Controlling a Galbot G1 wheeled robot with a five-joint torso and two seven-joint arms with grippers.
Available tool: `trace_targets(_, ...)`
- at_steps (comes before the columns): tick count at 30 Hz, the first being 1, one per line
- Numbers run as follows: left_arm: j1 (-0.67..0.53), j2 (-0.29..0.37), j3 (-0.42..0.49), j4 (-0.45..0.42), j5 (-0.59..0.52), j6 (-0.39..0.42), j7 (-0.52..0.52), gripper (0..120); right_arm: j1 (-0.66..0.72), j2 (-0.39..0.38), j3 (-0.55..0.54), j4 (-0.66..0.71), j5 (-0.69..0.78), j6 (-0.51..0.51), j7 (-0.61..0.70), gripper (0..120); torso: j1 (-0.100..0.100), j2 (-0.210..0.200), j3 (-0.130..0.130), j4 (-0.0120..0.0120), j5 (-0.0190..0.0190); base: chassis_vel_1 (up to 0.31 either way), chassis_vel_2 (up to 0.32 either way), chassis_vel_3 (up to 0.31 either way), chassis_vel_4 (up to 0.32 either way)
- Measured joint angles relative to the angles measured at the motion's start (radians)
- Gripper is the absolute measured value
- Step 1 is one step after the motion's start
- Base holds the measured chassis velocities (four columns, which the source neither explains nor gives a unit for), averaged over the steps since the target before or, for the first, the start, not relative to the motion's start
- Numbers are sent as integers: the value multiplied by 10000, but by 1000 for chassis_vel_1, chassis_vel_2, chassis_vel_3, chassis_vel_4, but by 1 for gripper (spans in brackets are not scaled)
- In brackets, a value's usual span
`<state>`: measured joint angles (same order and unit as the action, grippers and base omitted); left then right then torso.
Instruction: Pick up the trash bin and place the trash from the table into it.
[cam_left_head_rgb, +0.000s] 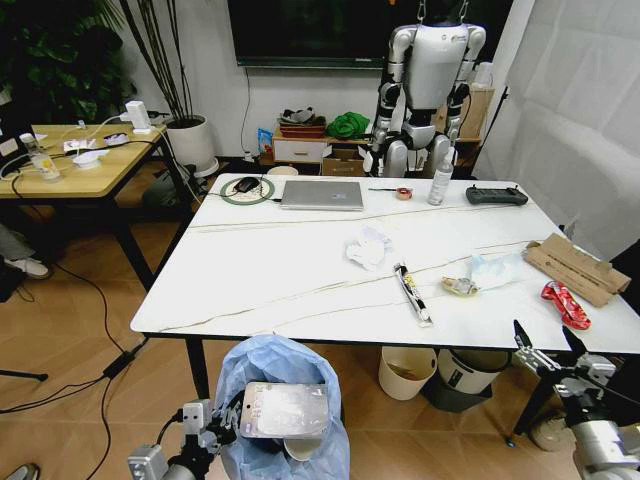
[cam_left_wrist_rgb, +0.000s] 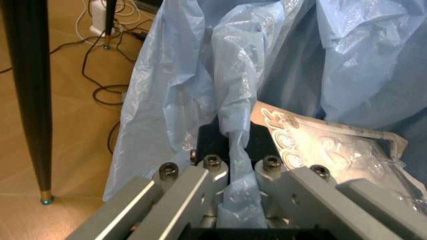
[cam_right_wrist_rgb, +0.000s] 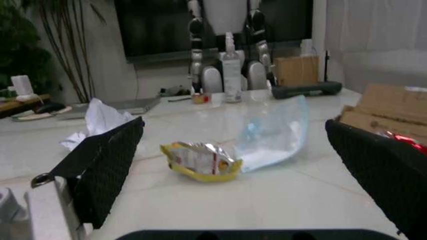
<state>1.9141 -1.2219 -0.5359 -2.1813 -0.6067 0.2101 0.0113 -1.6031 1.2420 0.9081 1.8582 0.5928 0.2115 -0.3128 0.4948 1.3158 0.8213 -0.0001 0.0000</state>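
Observation:
The trash bin (cam_left_head_rgb: 280, 375), lined with a crinkly pale-blue bag, hangs below the table's front edge. My left gripper (cam_left_head_rgb: 212, 420) is shut on the bag's rim (cam_left_wrist_rgb: 233, 150). A clear plastic pack (cam_left_head_rgb: 285, 410) lies in the bin's mouth. On the white marble table (cam_left_head_rgb: 270, 270) lie a crumpled tissue (cam_left_head_rgb: 367, 250), a long wrapper (cam_left_head_rgb: 412, 293), a yellow wrapper (cam_left_head_rgb: 459, 286), a clear pack (cam_left_head_rgb: 495, 268), a cardboard piece (cam_left_head_rgb: 575, 267) and a red wrapper (cam_left_head_rgb: 565, 304). My right gripper (cam_left_head_rgb: 548, 345) stands open at the table's front right edge, facing the yellow wrapper (cam_right_wrist_rgb: 200, 160) and the clear pack (cam_right_wrist_rgb: 277, 132).
A silver laptop (cam_left_head_rgb: 322, 194), a black remote controller (cam_left_head_rgb: 496, 195) and a bottle (cam_left_head_rgb: 440, 180) sit along the table's far side. Under the table stand a cream bin (cam_left_head_rgb: 408, 372) and a grey lidded bin (cam_left_head_rgb: 470, 372). A wooden table (cam_left_head_rgb: 80, 160) is at the left.

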Motion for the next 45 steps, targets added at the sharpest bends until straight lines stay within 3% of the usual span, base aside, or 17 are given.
trace_targets(4,152,-30,-24,-93,61,0,-3,0,353,-576,-493,118,13,-43,347,100,0,0,0,2,-1,23,26,-7,-2)
trace_targets(11,556,145,-48,-311,262,8,-11,0,1872,-2493,-2161,122,924,-1133,640,100,1,0,1,4,1,0,0,0,0)
trace_targets(17,562,705,-55,-337,55,128,-64,0,2294,-3105,-2571,252,970,-2122,1663,100,1,0,1,-3,-4,0,0,0,0)
trace_targets(24,821,609,-333,-585,79,130,-48,0,2885,-3339,-3349,84,1191,-2896,2135,100,1,0,1,3,0,0,0,0,0)
trace_targets(45,954,279,-871,-657,159,76,-43,0,3302,-3476,-5286,-785,1292,-3421,2511,98,0,0,0,1,-1,0,0,0,0)
